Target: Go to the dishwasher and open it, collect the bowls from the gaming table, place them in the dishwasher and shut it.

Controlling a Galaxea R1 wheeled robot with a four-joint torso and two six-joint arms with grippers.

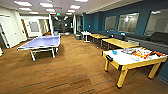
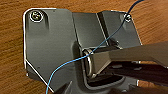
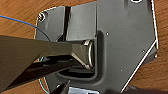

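Note:
The gaming table (image 1: 125, 65), with a white top, yellow edge and yellow legs, stands at the right of the head view. A small bright blue bowl (image 1: 114, 52) sits on its near left part. Colourful board-game boxes (image 1: 142, 53) lie across the middle and far end of the top. The dishwasher is out of view. Both wrist views look down on brown wood-look floor (image 2: 12, 37) past the robot's own dark plate.
A blue ping-pong table (image 1: 41, 43) stands at the left. A row of yellow-topped tables (image 1: 119, 43) runs along the dark blue right wall, with a white table (image 1: 85, 33) beyond. Open floor (image 1: 75, 65) stretches between them toward a far corridor.

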